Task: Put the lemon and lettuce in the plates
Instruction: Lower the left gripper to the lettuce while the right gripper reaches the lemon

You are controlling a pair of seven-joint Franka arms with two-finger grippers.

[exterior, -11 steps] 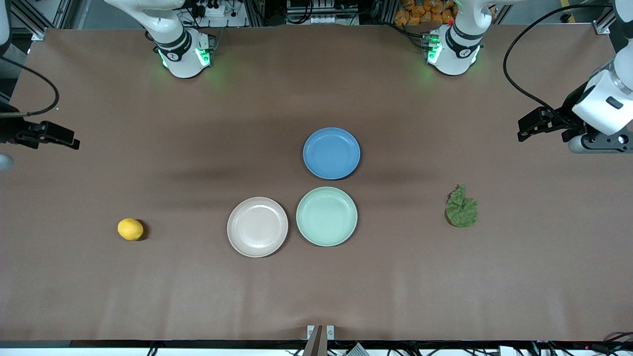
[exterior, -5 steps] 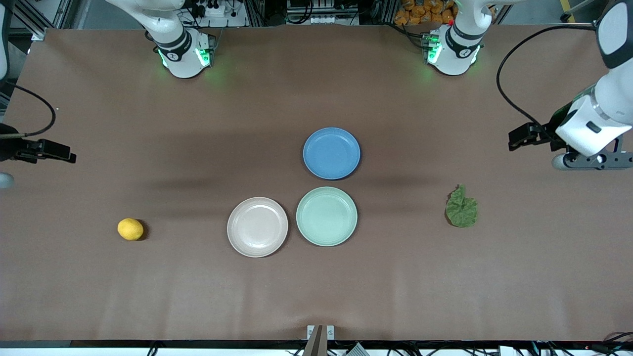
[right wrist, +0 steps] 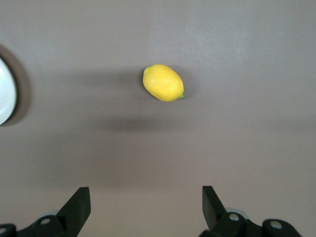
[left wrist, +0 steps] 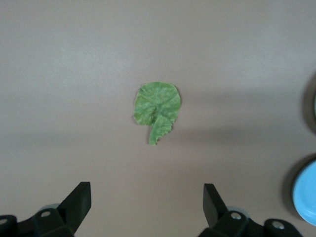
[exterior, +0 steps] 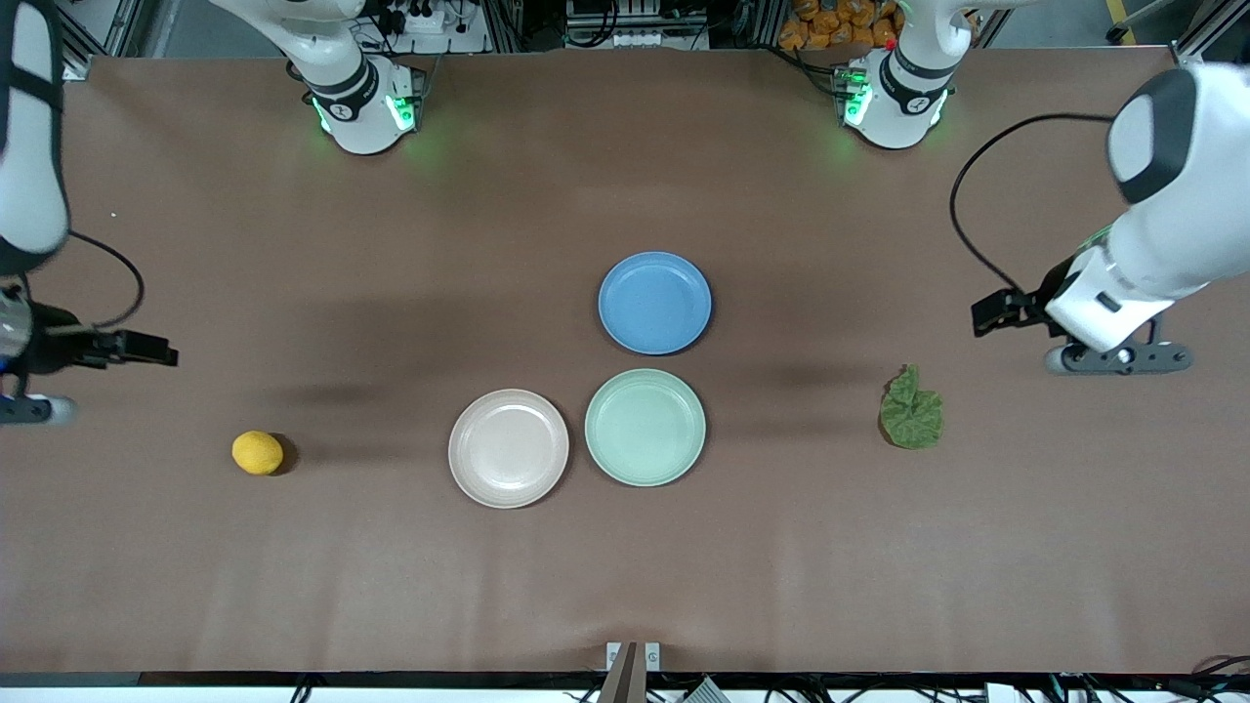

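The lemon (exterior: pixel 258 453) lies on the brown table toward the right arm's end and shows in the right wrist view (right wrist: pixel 163 82). The lettuce (exterior: pixel 912 410) lies flat toward the left arm's end and shows in the left wrist view (left wrist: pixel 157 106). The beige-pink plate (exterior: pixel 508 447) and the mint green plate (exterior: pixel 645 427) sit side by side mid-table, both empty. My left gripper (exterior: pixel 1118 359) (left wrist: pixel 146 190) is open and empty over bare table beside the lettuce. My right gripper (exterior: pixel 29 410) (right wrist: pixel 145 190) is open and empty over bare table beside the lemon.
An empty blue plate (exterior: pixel 654 303) sits just farther from the front camera than the mint green plate. The blue plate's edge (left wrist: pixel 306 195) shows in the left wrist view. The beige-pink plate's edge (right wrist: pixel 5 91) shows in the right wrist view.
Both arms have swung in from the table's ends. The left gripper has come closer to the lettuce and the right gripper closer to the lemon. Nothing on the table has moved.
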